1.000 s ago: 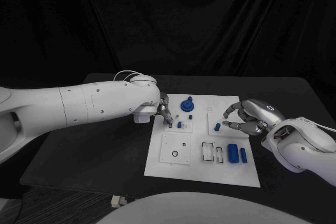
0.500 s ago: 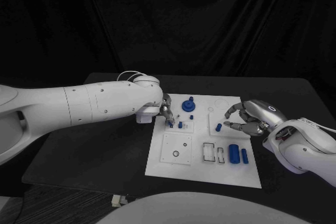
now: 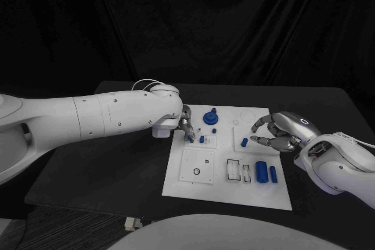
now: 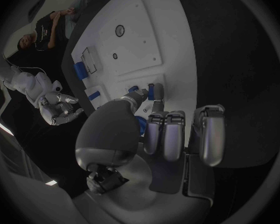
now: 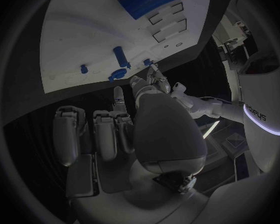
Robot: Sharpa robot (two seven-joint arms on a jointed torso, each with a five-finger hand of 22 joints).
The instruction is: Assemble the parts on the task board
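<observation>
The left hand (image 3: 185, 126) has edged slightly rightward over the task board (image 3: 226, 193).

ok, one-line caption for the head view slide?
Left robot hand fingers a small blue part on the white task board; right robot hand hovers near another.

**Black table, black backdrop**

Here's the black table (image 3: 109, 168), spreading wide and matte across the head view, its far edge running straight across and its near corners angling in toward the camera. Behind it hangs a dark curtain (image 3: 234, 38), falling in soft vertical folds right across the back of the scene. Under the table's near edge, a small pale object (image 3: 130, 224) sits low on the floor, too small to identify.
</observation>
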